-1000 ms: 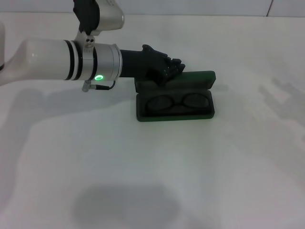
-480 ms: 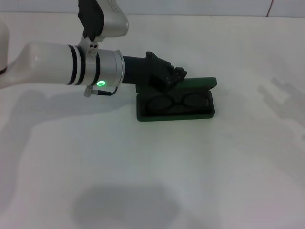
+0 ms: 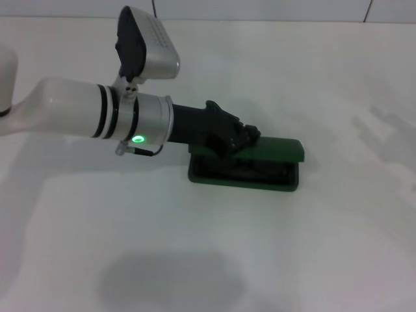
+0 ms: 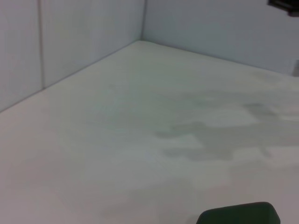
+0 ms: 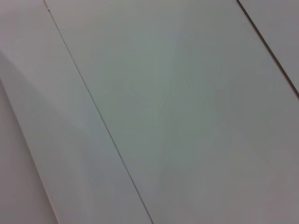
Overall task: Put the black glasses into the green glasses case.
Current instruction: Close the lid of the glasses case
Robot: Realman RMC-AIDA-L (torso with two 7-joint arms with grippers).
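Head view: left gripper on lid of green glasses case, lid tilted low over base. Can't tell if fingers open/closed. White table.

The head view looks forward and down from above onto the white bench, taking in the left arm reaching in from the left and the green glasses case at mid-distance. The left wrist view sits low and close over the bench, facing across it toward the corner where two walls meet; it shares with the head view only a corner of the case. The right wrist view faces a plain panelled surface and shares nothing recognisable.
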